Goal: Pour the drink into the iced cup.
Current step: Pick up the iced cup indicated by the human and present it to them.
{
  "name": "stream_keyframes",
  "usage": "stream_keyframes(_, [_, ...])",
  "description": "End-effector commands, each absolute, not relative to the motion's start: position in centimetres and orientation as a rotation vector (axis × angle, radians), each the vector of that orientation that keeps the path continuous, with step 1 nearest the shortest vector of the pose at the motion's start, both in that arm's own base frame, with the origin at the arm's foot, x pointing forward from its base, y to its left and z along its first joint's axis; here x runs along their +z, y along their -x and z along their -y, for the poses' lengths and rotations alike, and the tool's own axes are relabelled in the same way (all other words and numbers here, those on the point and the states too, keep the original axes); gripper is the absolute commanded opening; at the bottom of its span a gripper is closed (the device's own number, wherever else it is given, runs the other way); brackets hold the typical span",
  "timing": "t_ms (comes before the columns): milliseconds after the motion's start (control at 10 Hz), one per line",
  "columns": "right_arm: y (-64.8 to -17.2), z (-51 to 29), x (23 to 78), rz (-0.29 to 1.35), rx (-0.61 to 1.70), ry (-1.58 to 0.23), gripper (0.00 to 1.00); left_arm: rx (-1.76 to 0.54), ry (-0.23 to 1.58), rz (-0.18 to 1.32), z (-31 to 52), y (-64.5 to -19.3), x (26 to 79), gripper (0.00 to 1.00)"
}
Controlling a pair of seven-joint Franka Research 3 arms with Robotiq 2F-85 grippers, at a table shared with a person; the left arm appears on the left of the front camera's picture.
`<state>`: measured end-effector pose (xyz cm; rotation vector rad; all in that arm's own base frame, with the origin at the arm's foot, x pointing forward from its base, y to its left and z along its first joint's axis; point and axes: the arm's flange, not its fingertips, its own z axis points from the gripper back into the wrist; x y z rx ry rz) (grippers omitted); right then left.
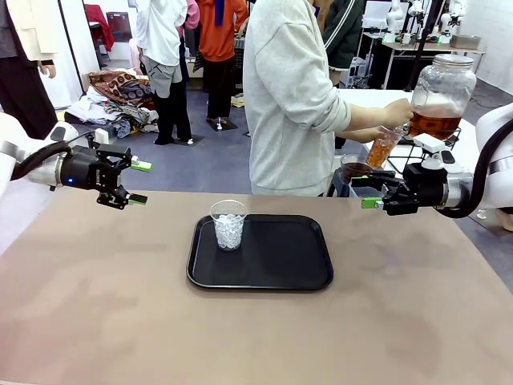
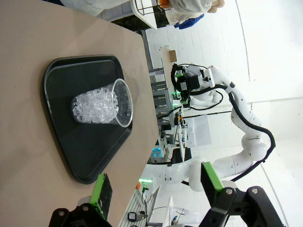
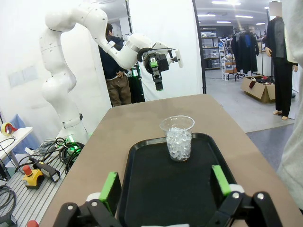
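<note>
The iced cup [image 1: 228, 224], clear plastic and full of ice, stands upright at the left end of a black tray [image 1: 280, 257]. The drink [image 1: 434, 124] is amber liquid in a glass dispenser jar [image 1: 442, 84] with a metal lid, at the back right. A person in a grey top holds a second clear cup [image 1: 383, 147] of amber drink at the jar's tap. My left gripper [image 1: 139, 183] hovers open, left of the tray. My right gripper [image 1: 369, 189] hovers open, right of the tray. Both wrist views show the iced cup [image 2: 102, 104] [image 3: 177, 137], only the right one between open fingers [image 2: 100, 191] [image 3: 220, 179].
The tray [image 2: 71, 142] [image 3: 151, 189] lies mid-table on the brown tabletop [image 1: 104, 305]. The person stands at the far edge, turned toward the jar on a side table. Other people and clothes piles are farther back.
</note>
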<state>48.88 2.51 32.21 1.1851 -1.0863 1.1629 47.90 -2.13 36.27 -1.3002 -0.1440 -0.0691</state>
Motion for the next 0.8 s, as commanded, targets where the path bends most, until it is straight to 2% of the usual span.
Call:
stream_keyframes(0, [-49.0, -2.65, 32.51, 1.086, 1.169, -1.183, 1.0, -0.073, 1.311, 0.161, 2.2, -47.81, 36.26, 1.0])
stream_keyframes(700, [-49.0, -2.65, 32.51, 1.086, 1.169, -1.183, 1.0, -0.073, 1.311, 0.161, 2.2, -47.81, 36.26, 1.0])
